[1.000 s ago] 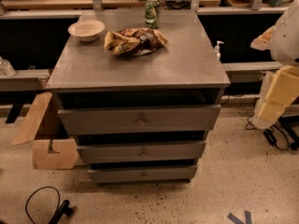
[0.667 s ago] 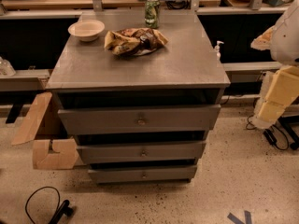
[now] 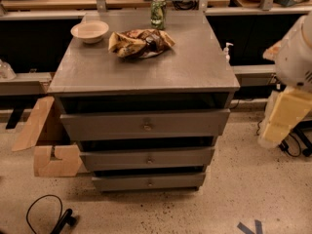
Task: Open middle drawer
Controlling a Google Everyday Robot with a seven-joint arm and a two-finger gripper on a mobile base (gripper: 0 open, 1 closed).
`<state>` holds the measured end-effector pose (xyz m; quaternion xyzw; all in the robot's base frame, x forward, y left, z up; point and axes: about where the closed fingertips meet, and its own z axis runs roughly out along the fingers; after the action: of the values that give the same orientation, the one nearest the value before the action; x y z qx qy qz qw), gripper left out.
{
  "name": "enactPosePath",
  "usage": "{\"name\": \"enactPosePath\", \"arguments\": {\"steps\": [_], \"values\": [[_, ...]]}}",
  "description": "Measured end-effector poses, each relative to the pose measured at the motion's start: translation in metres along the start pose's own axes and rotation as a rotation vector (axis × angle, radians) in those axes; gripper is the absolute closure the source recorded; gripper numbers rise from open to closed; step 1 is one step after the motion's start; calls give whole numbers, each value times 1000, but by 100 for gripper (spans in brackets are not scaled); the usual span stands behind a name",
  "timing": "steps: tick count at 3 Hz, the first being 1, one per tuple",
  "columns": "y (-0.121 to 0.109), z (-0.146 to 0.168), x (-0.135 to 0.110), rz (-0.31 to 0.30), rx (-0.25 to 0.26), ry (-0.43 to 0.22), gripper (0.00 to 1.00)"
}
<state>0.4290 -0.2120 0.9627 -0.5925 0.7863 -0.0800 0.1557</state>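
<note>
The grey cabinet [image 3: 146, 67] has three stacked drawers. The middle drawer [image 3: 112, 159] is a wide, shallow grey front with a small brass knob [image 3: 149, 160] at its centre. It sits between the taller top drawer [image 3: 107, 126] and the slim bottom drawer [image 3: 122, 182], with a dark gap above it. None of its inside shows. My arm's white and yellowish parts [image 3: 287, 106] stand at the right edge, apart from the cabinet. The gripper itself is in view, open.
On the cabinet top are a cream bowl [image 3: 89, 31], a crumpled snack bag [image 3: 140, 42] and a green can [image 3: 158, 12]. An open cardboard box [image 3: 48, 143] stands on the floor to the left. A black cable [image 3: 46, 216] lies at front left. Benches run behind.
</note>
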Motion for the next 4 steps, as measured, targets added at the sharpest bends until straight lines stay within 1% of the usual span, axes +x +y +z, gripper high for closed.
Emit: {"name": "enactPosePath", "arguments": {"steps": [1,2,3,4], "values": [[23,56,23,-15,8,13,0],[60,140,52,-72,-51,-3,0],[75,218,58,-120,-75,-90,0],[62,276,40,-139,-28,-208,0]]}}
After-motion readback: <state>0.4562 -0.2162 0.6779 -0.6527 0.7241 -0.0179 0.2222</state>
